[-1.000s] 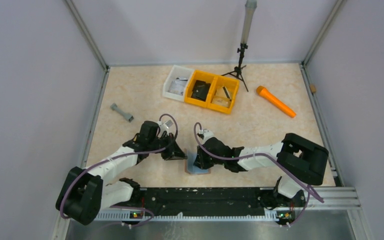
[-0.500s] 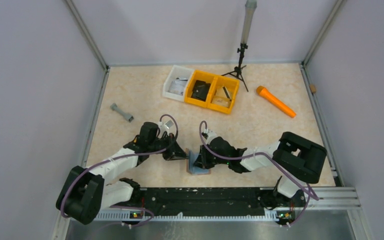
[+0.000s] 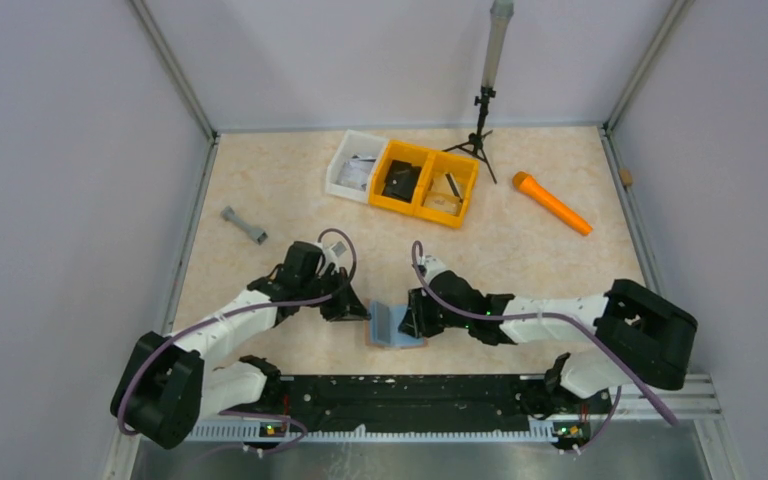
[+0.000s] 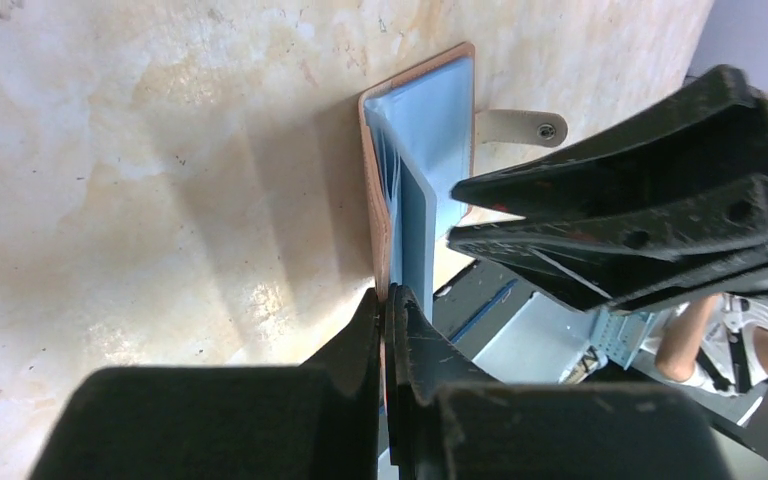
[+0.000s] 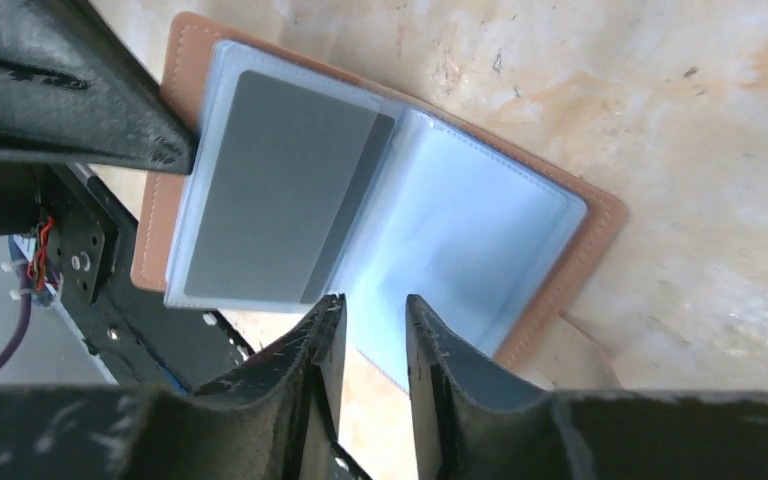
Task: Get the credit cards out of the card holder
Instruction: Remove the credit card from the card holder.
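You have the reddish-brown leather-like card holder (image 3: 392, 327) lying open on the beige marbled tabletop (image 3: 520, 250), near the front edge and between the two arms, with its pale blue-grey inside facing up. Your left gripper (image 4: 387, 296) has its jaws pressed together. The edge of the holder's left flap runs straight into the seam between the tips, so it looks pinched there. A small pale tab with a metal snap (image 4: 518, 127) sticks out past the holder's edge. Your right gripper (image 5: 372, 312) sits at the near edge of the open holder with its jaws only a narrow gap apart, and nothing is clamped between them. In the right wrist view a flat grey credit card (image 5: 260, 190) lies inside a clear sleeve on the holder's left half, with a darker card (image 5: 358, 205) showing just behind its right edge. Both cards are inside the holder. Well apart, at the back of the table, two yellow plastic bins (image 3: 422, 183) stand beside a white bin (image 3: 336, 172).
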Tool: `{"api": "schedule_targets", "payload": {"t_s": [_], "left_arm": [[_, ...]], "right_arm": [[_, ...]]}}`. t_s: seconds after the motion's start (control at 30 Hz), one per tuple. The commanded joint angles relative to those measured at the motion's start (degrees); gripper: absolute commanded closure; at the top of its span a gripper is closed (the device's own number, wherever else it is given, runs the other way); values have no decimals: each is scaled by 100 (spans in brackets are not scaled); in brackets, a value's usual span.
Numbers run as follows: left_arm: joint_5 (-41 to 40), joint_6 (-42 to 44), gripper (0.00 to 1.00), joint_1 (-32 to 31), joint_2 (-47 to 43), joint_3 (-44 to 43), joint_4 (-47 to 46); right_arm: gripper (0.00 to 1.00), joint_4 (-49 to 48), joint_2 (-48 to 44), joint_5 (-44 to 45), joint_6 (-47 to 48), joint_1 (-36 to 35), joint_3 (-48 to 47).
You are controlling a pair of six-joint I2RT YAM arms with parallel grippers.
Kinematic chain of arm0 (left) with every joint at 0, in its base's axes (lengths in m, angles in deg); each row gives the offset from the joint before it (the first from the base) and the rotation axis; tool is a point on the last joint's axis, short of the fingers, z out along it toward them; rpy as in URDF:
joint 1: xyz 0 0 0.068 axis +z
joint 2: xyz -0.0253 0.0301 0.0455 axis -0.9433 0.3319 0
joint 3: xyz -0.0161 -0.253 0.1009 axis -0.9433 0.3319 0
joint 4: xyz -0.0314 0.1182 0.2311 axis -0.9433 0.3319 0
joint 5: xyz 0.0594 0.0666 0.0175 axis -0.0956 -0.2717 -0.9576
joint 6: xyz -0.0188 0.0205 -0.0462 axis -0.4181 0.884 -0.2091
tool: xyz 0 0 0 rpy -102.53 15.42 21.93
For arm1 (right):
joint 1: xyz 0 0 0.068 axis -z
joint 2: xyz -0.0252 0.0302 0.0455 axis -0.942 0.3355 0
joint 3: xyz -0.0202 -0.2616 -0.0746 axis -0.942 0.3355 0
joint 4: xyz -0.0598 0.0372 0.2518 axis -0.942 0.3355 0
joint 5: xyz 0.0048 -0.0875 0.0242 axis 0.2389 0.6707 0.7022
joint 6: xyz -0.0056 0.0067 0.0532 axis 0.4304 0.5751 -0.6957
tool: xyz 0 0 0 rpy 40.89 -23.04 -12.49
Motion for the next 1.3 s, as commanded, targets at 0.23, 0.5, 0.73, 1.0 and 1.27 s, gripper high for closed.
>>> {"api": "schedule_targets", "payload": {"t_s": [0.23,0.5,0.73,1.0,1.27], "left_arm": [[-445,32,100,-337,-130,-329,165],[-407,20,100,-368,-142,-377,158],[-363,9,100,-371,-83,-392,102],[-419,43,100,-372,-127,-464,219],[-520,125,100,-375,-120,-472,357]], "right_arm": [[11,-476,-888,-239,-301,7,170],[11,436,-250,291,-17,-370,-778],[22,1129,236,1020,158,-563,-1318],[26,1690,334,1549,175,-668,-1391],[32,2499,-585,2301,166,-664,-948]]}}
